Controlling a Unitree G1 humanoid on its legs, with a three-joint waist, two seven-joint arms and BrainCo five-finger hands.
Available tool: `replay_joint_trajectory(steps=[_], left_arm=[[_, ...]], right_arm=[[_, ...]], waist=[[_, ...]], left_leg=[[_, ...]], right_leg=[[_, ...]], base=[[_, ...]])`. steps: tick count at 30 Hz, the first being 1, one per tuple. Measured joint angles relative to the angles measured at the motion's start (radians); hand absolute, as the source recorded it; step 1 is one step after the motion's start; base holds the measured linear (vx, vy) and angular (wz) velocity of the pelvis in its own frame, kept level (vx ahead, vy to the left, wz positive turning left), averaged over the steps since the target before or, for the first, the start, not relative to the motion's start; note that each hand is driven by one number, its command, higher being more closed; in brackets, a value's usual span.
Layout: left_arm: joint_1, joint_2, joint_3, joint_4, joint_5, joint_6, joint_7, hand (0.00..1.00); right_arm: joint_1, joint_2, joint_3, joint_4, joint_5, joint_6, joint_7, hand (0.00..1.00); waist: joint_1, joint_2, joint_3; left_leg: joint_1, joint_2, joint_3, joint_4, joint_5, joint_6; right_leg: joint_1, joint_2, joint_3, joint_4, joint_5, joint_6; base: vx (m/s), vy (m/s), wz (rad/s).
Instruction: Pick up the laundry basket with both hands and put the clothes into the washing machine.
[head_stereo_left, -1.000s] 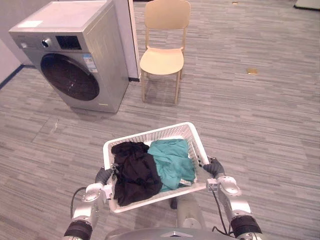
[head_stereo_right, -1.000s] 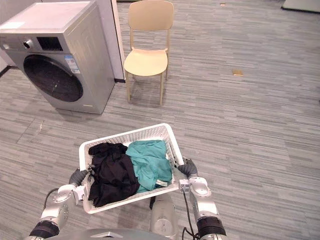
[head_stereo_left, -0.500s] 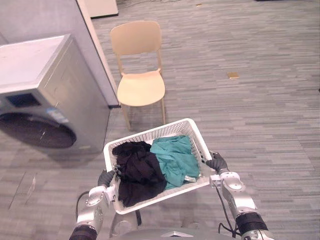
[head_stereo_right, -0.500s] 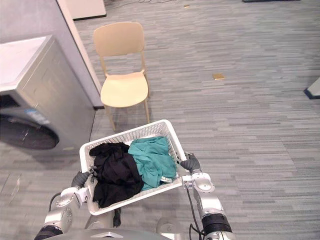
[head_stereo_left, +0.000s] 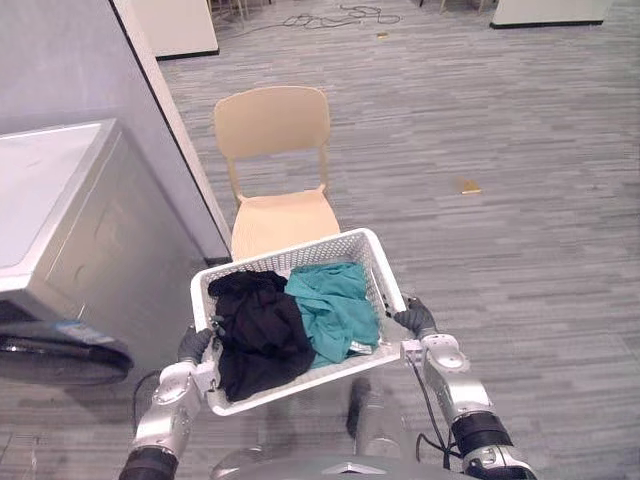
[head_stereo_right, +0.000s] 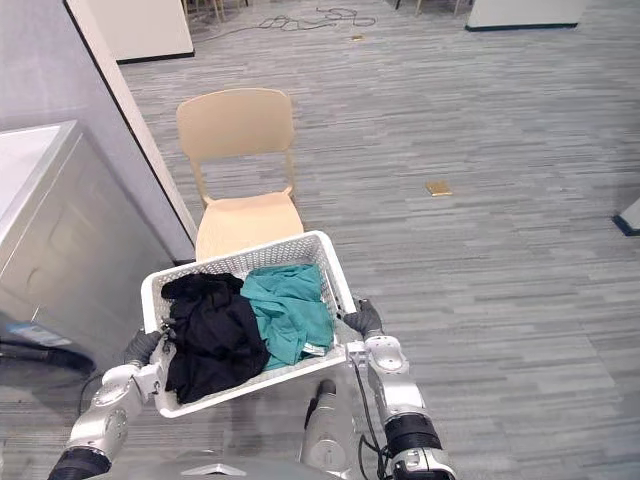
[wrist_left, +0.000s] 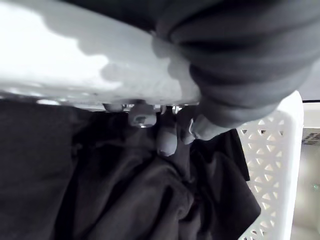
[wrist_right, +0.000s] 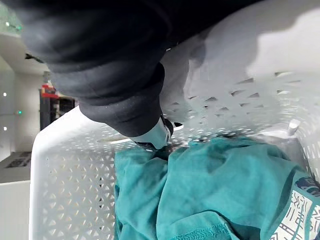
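I hold a white laundry basket (head_stereo_left: 290, 256) off the floor in front of me. My left hand (head_stereo_left: 192, 345) is shut on its left rim and my right hand (head_stereo_left: 417, 320) on its right rim. In the left wrist view the fingers (wrist_left: 165, 140) curl over the white rim (wrist_left: 75, 65) above a black garment (wrist_left: 125, 200). Inside the basket lie the black garment (head_stereo_left: 255, 330) on the left and a teal garment (head_stereo_left: 335, 310) on the right; the teal garment (wrist_right: 215, 190) also shows in the right wrist view. The grey washing machine (head_stereo_left: 60, 230) stands at the left, its dark round door (head_stereo_left: 60, 355) low at the edge.
A beige chair (head_stereo_left: 275, 215) stands just behind the basket, beside the washing machine. A grey wall (head_stereo_left: 90, 90) rises at the left behind the machine. Open grey plank floor (head_stereo_left: 520, 250) stretches to the right, with a small tan scrap (head_stereo_left: 468, 186) on it.
The whole view has shifted as the camera moved: the washing machine now sits at the left edge and the chair is closer. Both hands still hold the basket.
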Motion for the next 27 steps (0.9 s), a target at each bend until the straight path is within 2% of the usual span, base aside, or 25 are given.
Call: replay_joint_trajectory(steps=[1, 3, 4, 5, 6, 7, 9, 11, 12, 13, 14, 15, 16, 17, 19, 20, 22, 24, 26, 27], left_arm=[[-0.001, -0.005, 0.000, 0.000, 0.000, 0.000, 0.000, 1.00], [0.001, -0.009, 0.003, 0.000, 0.000, 0.000, 0.001, 1.00], [0.000, -0.021, 0.012, 0.000, 0.000, 0.000, 0.002, 1.00], [0.001, -0.031, 0.011, 0.000, -0.005, 0.000, 0.001, 1.00], [0.001, -0.035, 0.010, 0.000, -0.011, -0.001, 0.000, 1.00], [-0.002, -0.040, 0.008, -0.001, -0.017, -0.006, 0.000, 1.00], [-0.017, -0.037, 0.012, -0.010, -0.022, -0.017, 0.000, 1.00], [-0.018, -0.035, 0.021, -0.028, -0.037, -0.025, 0.001, 1.00], [-0.019, -0.032, 0.025, -0.042, -0.044, -0.026, 0.002, 1.00], [-0.023, -0.032, 0.027, -0.045, -0.047, -0.027, 0.002, 1.00], [-0.035, -0.031, 0.029, -0.045, -0.047, -0.028, 0.004, 1.00], [-0.045, -0.033, 0.027, -0.044, -0.050, -0.028, 0.003, 1.00], [-0.049, -0.033, 0.027, -0.042, -0.055, -0.028, 0.003, 1.00], [-0.072, -0.025, 0.028, -0.031, -0.055, -0.027, 0.008, 1.00], [-0.081, 0.018, 0.027, -0.020, -0.057, -0.025, 0.020, 1.00], [-0.083, 0.047, 0.027, -0.011, -0.059, -0.025, 0.023, 1.00], [-0.106, 0.070, 0.028, -0.005, -0.066, -0.025, 0.025, 1.00], [-0.165, 0.090, 0.026, -0.001, -0.066, -0.025, 0.028, 1.00], [-0.308, 0.121, 0.015, 0.048, -0.066, -0.025, 0.031, 1.00], [-0.391, 0.135, 0.003, 0.086, -0.066, -0.026, 0.037, 1.00]], right_arm=[[-0.004, -0.007, 0.005, 0.000, 0.000, 0.001, 0.000, 1.00], [-0.020, -0.013, 0.013, 0.000, -0.001, 0.007, 0.000, 1.00], [-0.033, -0.030, 0.036, -0.001, -0.001, 0.007, -0.003, 1.00], [-0.046, -0.050, 0.053, -0.008, -0.001, 0.007, -0.005, 1.00], [-0.055, -0.058, 0.063, -0.009, -0.001, 0.007, -0.005, 1.00], [-0.076, -0.074, 0.067, -0.015, -0.001, 0.007, -0.007, 1.00], [-0.099, -0.085, 0.073, -0.039, 0.001, 0.006, -0.011, 1.00], [-0.137, -0.092, 0.087, -0.037, 0.001, 0.006, -0.017, 1.00], [-0.158, -0.095, 0.094, -0.036, 0.002, 0.006, -0.017, 1.00], [-0.167, -0.098, 0.099, -0.036, 0.003, 0.006, -0.018, 1.00], [-0.182, -0.109, 0.112, -0.035, 0.010, 0.006, -0.022, 1.00], [-0.193, -0.124, 0.119, -0.035, 0.016, 0.007, -0.026, 1.00], [-0.199, -0.126, 0.120, -0.033, 0.017, 0.007, -0.027, 1.00], [-0.200, -0.117, 0.112, -0.022, 0.018, 0.007, -0.039, 1.00], [-0.215, -0.071, 0.115, 0.022, 0.021, 0.015, -0.047, 1.00], [-0.248, -0.052, 0.131, 0.056, 0.028, 0.024, -0.047, 1.00], [-0.315, -0.046, 0.153, 0.105, 0.040, 0.026, -0.048, 1.00], [-0.395, -0.057, 0.154, 0.150, 0.042, 0.027, -0.051, 1.00], [-0.532, -0.088, 0.154, 0.212, 0.048, 0.035, -0.060, 1.00], [-0.595, -0.104, 0.151, 0.229, 0.060, 0.047, -0.078, 1.00]], waist=[[0.000, 0.004, 0.001], [0.001, 0.009, 0.003], [0.002, 0.019, 0.008], [0.011, 0.030, 0.017], [0.016, 0.034, 0.019], [0.018, 0.034, 0.022], [0.020, 0.033, 0.025], [0.023, 0.035, 0.024], [0.026, 0.038, 0.022], [0.025, 0.040, 0.022], [0.022, 0.054, 0.014], [0.022, 0.080, 0.012], [0.022, 0.090, 0.012], [0.013, 0.068, 0.023], [0.023, 0.026, 0.025], [0.033, 0.018, 0.026], [0.036, 0.023, 0.049], [0.037, 0.042, 0.067], [0.037, 0.058, 0.116], [0.035, 0.059, 0.149]], left_leg=[[-0.012, 0.006, 0.000, 0.036, 0.003, -0.005], [-0.084, 0.038, 0.017, 0.233, 0.018, -0.031], [-0.151, 0.073, 0.031, 0.431, 0.075, -0.086], [-0.211, 0.108, 0.044, 0.604, 0.146, -0.106], [-0.237, 0.119, 0.059, 0.667, 0.140, -0.102], [-0.287, 0.142, 0.086, 0.731, 0.112, -0.079], [-0.329, 0.195, 0.138, 0.651, 0.094, -0.039], [-0.341, 0.225, 0.147, 0.467, 0.101, -0.014], [-0.339, 0.231, 0.133, 0.323, 0.122, -0.008], [-0.337, 0.230, 0.120, 0.258, 0.140, -0.012], [-0.332, 0.228, 0.099, 0.144, 0.207, -0.026], [-0.325, 0.239, 0.089, 0.082, 0.337, -0.047], [-0.318, 0.243, 0.091, 0.072, 0.324, -0.099], [-0.312, 0.213, 0.096, 0.049, 0.269, -0.128], [-0.314, 0.161, 0.120, 0.021, 0.274, -0.110], [-0.314, 0.139, 0.141, 0.003, 0.277, -0.099], [-0.320, 0.107, 0.158, -0.023, 0.288, -0.078], [-0.371, 0.092, 0.159, -0.029, 0.301, -0.061], [-0.439, 0.090, 0.155, -0.039, 0.332, -0.053], [-0.447, 0.091, 0.155, -0.065, 0.357, -0.055]], right_leg=[[0.002, 0.001, -0.002, 0.015, -0.018, -0.003], [0.029, -0.001, -0.022, 0.040, -0.065, -0.014], [0.074, 0.004, -0.035, 0.033, -0.081, -0.024], [0.127, 0.003, -0.031, 0.011, -0.091, -0.029], [0.151, 0.003, -0.024, -0.005, -0.096, -0.026], [0.192, 0.001, -0.018, -0.044, -0.099, -0.022], [0.237, -0.017, -0.014, -0.092, -0.096, -0.002], [0.233, -0.033, 0.009, -0.100, -0.102, 0.017], [0.214, -0.048, 0.030, -0.090, -0.099, 0.043], [0.203, -0.056, 0.038, -0.081, -0.100, 0.055], [0.172, -0.071, 0.049, -0.050, -0.107, 0.079], [0.148, -0.073, 0.063, -0.024, -0.118, 0.119], [0.139, -0.073, 0.071, -0.012, -0.122, 0.137], [0.138, -0.104, 0.075, -0.013, -0.113, 0.164], [0.147, -0.142, 0.068, -0.087, -0.057, 0.169], [0.151, -0.157, 0.067, -0.142, -0.017, 0.171], [0.152, -0.180, 0.066, -0.196, 0.026, 0.180], [0.113, -0.193, 0.063, -0.215, 0.053, 0.188], [0.052, -0.194, 0.061, -0.224, 0.080, 0.215], [0.032, -0.189, 0.061, -0.224, 0.089, 0.211]], base=[[0.59, -0.185, 0.15], [0.39, -0.153, 0.09], [0.38, -0.116, -0.05], [0.35, -0.074, -0.16], [0.28, -0.010, -0.27], [0.26, 0.040, -0.20], [0.25, 0.081, -0.11], [0.16, 0.164, -0.24], [0.14, 0.237, -0.29], [0.12, 0.303, -0.24], [0.10, 0.361, -0.15], [0.09, 0.399, -0.16], [0.09, 0.461, 0.04], [0.08, 0.379, 0.15], [0.06, 0.414, 0.04], [0.03, 0.323, -0.18], [-0.02, 0.173, -0.06], [-0.08, 0.090, 0.13], [-0.14, 0.004, 0.11], [-0.14, -0.027, 0.07]])
